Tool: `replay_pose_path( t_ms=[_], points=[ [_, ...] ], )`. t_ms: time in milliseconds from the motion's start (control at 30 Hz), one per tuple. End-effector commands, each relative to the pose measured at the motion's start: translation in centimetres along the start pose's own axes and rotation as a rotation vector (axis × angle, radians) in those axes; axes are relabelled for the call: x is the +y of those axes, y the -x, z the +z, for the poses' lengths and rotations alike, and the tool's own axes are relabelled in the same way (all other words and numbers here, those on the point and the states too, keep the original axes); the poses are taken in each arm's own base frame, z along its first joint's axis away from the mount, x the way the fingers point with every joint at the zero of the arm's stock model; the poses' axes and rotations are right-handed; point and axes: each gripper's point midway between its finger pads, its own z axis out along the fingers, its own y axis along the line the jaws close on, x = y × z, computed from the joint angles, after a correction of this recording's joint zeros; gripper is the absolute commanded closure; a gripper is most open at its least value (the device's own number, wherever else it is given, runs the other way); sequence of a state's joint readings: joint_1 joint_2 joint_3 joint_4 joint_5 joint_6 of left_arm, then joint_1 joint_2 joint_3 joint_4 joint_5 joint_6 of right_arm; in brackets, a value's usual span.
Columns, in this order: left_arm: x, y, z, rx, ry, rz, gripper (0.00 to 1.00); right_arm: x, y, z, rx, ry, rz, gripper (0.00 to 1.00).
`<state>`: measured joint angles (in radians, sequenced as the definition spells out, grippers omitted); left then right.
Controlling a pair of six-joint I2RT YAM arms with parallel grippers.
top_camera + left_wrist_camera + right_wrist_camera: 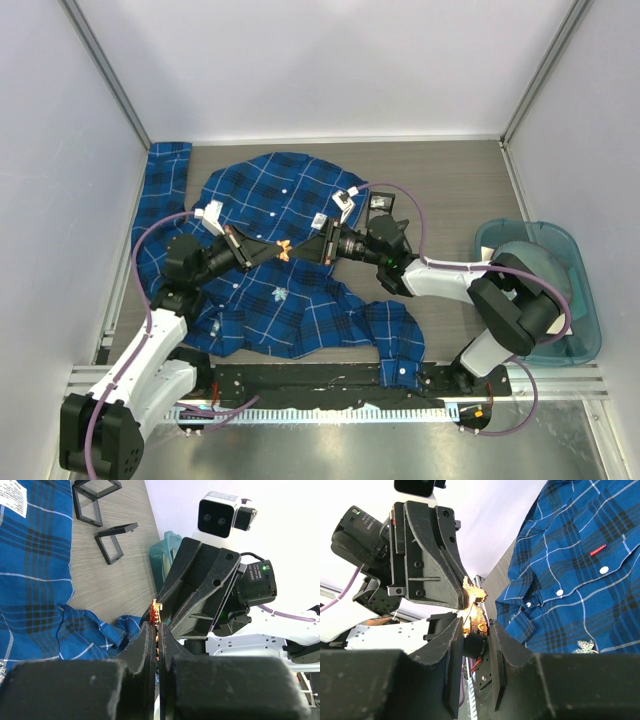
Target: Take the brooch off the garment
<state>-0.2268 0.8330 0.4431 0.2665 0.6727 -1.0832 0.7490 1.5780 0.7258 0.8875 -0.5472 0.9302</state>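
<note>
Plaid cloth in blue and navy, the garment, lies spread across the left and centre of the top view. The brooch, a small orange-gold piece, sits at mid-frame above it, raised between the two arms and seemingly clear of the fabric. The step in hand looks like a pass of the brooch from one arm to the other. To do it well, the taking jaws should close squarely on the metal body, not its edge. The giving jaws should part only once that grip is sure, and both wrists should stay quiet, since so small and hard a piece could slip and fall into the folds below. From the left, the left gripper has its jaws pressed nearly together, pinching the brooch at the tips. From the right, the right gripper meets it tip to tip with its jaws partway apart and astride the brooch; whether its pads press the metal cannot be told. A small pale ornament lies on the shirt just below the meeting point. At far right stands a teal bin, well apart from the grippers.
</note>
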Motion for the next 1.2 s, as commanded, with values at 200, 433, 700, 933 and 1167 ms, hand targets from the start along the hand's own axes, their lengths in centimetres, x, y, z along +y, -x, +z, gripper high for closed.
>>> replay_pose_path(
  t_ms=[200,433,700,933,1167],
  points=[
    [-4.1,1.3,-0.5,-0.020,-0.098,0.093,1.00,-1.3,0.8,-0.1,-0.060,-0.077,-0.004,0.71],
    [-4.0,1.5,-0.6,-0.032,-0.087,0.096,1.00,-1.5,1.0,-0.5,-0.090,-0.108,-0.007,0.71],
    [-3.9,1.7,-0.7,-0.045,-0.069,0.098,1.00,-1.0,1.0,-0.5,-0.105,-0.128,-0.044,0.70],
    [-3.5,1.7,-0.8,-0.050,-0.042,0.093,1.00,-0.4,1.0,-1.0,-0.113,-0.123,-0.059,0.61],
    [-3.0,1.6,-0.7,-0.044,-0.029,0.094,1.00,1.1,1.4,-2.1,-0.101,-0.088,-0.085,0.50]
  ],
)
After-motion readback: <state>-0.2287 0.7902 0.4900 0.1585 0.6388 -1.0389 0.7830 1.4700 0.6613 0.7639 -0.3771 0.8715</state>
